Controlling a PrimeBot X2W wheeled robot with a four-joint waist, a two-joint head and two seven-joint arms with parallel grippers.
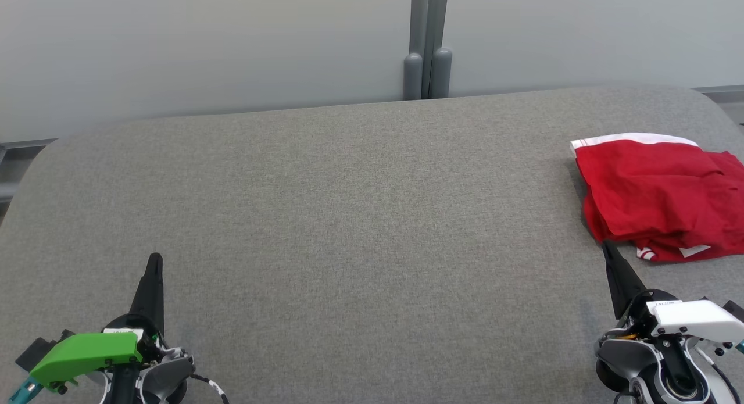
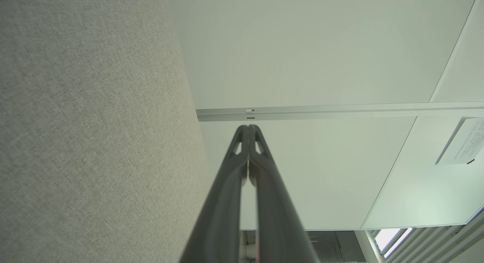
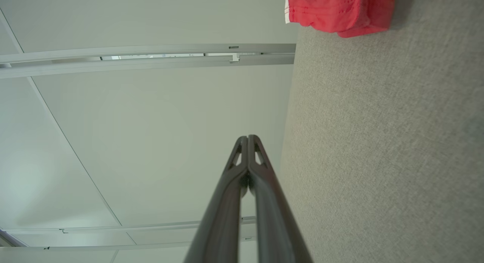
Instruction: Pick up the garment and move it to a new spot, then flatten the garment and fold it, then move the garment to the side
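Red shorts lie folded at the counter's far right, just beyond the right gripper. Both jaws are pressed together and empty, and the left gripper is well apart. Recommended: leave the folded shorts there, keep both arms at rest.

left fingers and right fingers closed, seemingly empty.

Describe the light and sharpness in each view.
Head view: soft even light, sharp, the red garment cut by the right edge. Left wrist view: pale, flat, left gripper crisp. Right wrist view: right gripper crisp, garment cropped at the top.
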